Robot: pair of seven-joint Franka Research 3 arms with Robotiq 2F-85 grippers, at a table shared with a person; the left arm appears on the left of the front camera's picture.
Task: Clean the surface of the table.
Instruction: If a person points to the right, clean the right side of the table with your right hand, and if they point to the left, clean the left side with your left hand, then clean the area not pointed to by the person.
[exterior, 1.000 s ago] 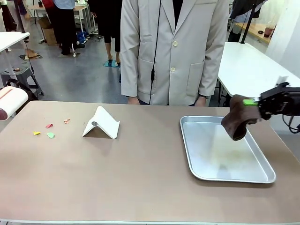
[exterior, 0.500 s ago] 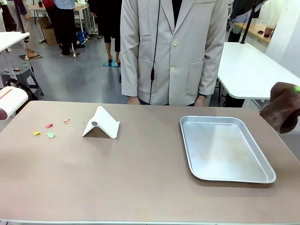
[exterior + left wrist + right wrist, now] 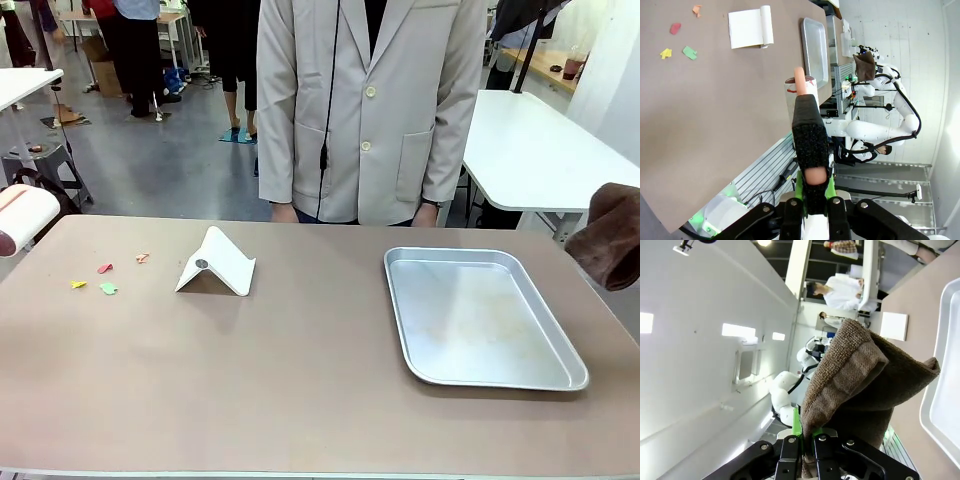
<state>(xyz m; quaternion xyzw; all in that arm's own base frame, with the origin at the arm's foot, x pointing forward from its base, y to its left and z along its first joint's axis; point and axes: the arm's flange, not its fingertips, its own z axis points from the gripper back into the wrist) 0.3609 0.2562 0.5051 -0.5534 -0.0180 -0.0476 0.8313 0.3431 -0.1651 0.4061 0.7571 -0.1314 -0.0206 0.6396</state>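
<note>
The taupe table [image 3: 300,390] is pictured not yet wiped: small coloured scraps [image 3: 107,288] lie near its left edge, a folded white card [image 3: 216,263] stands just beside them toward the far edge, and a metal tray [image 3: 393,290] sits by the right edge. Within the last second the brown cloth [image 3: 612,235], pinched tight by the right gripper [image 3: 806,435], has been carried from above the tray out past the table's right edge (away from the scraps, so cleaning is judged not to have begun). The left gripper [image 3: 810,192] is clamped on the black-sleeved handle of a roller-like tool [image 3: 809,130], held off the left edge. A person in a beige coat [image 3: 370,110] is seen at the far edge. No brand, label or writing can be read.
</note>
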